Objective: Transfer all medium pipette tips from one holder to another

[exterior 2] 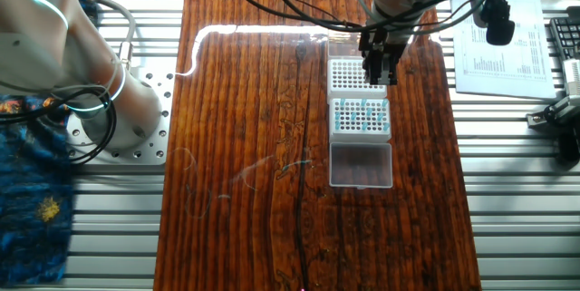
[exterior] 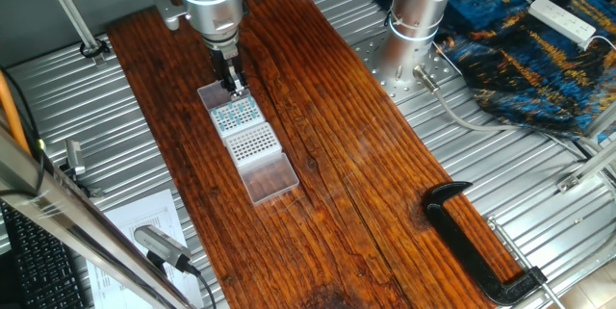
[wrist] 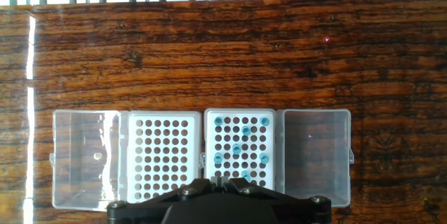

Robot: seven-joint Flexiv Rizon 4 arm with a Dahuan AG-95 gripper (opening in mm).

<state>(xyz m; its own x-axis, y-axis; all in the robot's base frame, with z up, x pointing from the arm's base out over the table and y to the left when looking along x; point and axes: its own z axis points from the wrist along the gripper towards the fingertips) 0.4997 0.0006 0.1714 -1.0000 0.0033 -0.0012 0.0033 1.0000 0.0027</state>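
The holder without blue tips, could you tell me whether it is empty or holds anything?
Empty, it appears: in the hand view the left holder shows only dark open holes, while blue tips sit only in the right holder.

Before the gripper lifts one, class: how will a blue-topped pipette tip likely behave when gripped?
Probably very light: each medium pipette tip is a speck beside the gripper. Likely slippery and easy to fumble, being so slim. Standing upright in the rack, it should lift straight; laid loose on the table, it would probably roll.
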